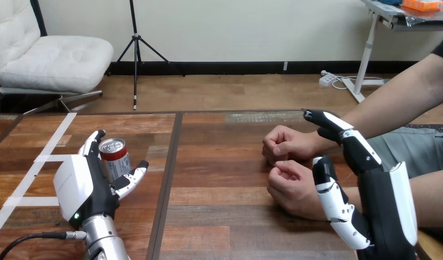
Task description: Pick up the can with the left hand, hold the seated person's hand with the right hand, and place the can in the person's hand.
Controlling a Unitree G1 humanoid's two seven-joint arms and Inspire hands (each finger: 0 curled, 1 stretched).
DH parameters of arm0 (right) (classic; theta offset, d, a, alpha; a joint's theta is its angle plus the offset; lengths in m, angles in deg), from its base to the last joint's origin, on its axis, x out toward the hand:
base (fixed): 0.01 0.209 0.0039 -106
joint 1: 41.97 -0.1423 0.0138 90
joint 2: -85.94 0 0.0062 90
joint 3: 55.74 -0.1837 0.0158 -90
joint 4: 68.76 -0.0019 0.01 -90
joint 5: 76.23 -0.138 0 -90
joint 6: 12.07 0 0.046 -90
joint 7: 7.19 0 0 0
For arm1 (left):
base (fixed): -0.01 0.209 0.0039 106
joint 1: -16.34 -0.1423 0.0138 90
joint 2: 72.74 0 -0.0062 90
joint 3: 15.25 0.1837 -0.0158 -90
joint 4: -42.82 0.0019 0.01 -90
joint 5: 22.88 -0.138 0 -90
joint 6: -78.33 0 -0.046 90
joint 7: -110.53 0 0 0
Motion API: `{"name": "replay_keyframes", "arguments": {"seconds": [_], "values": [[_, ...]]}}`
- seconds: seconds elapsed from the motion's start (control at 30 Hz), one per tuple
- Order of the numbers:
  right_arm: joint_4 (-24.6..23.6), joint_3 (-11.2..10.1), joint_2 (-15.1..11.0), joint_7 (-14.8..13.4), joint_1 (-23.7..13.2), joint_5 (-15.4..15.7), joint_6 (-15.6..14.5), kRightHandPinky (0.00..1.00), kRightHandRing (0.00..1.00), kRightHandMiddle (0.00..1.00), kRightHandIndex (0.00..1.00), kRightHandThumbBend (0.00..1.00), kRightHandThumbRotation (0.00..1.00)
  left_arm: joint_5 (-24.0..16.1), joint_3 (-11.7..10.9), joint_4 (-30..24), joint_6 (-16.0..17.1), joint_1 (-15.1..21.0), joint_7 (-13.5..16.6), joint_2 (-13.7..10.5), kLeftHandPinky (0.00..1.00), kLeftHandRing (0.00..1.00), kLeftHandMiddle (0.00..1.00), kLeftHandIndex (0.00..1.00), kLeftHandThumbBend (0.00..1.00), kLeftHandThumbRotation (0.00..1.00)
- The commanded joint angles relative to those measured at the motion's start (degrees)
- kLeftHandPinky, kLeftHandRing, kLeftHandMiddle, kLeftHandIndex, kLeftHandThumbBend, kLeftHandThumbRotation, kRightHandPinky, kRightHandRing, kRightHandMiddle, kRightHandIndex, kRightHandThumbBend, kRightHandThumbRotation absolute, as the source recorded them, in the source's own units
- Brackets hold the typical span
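Can [115, 158] stands up on the desk [219, 216], right btw the L hand's [78, 187] fingers [91, 142] and its thumb [133, 176]. Fingers are spread and mostly straight, not squeezing yet. Thumb tip is just beside the can.

Can is metal w/ thin walls, prob. light, smooth and a bit slippery. A hard squeeze could dent it. Best hold: round the middle of its side, fingers on one side, thumb on the other, top kept up.

R hand [381, 195] is spread too, fingers straight, next to the person's near fist [292, 187], not wrapped round it.

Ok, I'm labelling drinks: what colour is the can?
The can is red above, pale below, with a silver top; the head view shows it best.
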Motion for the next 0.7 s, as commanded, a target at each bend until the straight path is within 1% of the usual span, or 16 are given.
{"name": "replay_keyframes", "arguments": {"seconds": [0.0, 0.17, 0.47, 0.67], "values": [[-2.21, -1.14, -0.69, -0.29, -1.79, -0.14, 0.24, 0.8, 0.84, 0.81, 0.78, 0.28, 0.7, -1.01, 0.77, -0.6, -0.23, 5.04, -0.14, -1.71, 0.69, 0.79, 0.84, 0.83, 0.7, 0.27], [-2.29, -1.73, -0.84, -0.29, -1.79, 0.42, 0.31, 0.8, 0.84, 0.81, 0.78, 0.28, 0.68, -1.06, 0.7, -0.75, -0.55, 5.22, -0.37, -1.89, 0.69, 0.78, 0.83, 0.83, 0.7, 0.27], [-1.68, -1.51, -1.18, 0.59, -2.15, -1.18, 0.58, 0.8, 0.84, 0.81, 0.78, 0.29, 0.67, -0.8, 0.42, -0.06, -0.92, 6.0, -0.84, -2.27, 0.68, 0.78, 0.83, 0.82, 0.7, 0.28], [-0.65, -1.83, -0.7, -0.43, -2.77, 0.35, 1.65, 0.79, 0.84, 0.81, 0.78, 0.3, 0.67, -0.78, 0.5, 0.77, -1.52, 6.68, -1.4, -2.47, 0.69, 0.78, 0.83, 0.82, 0.7, 0.28]]}}
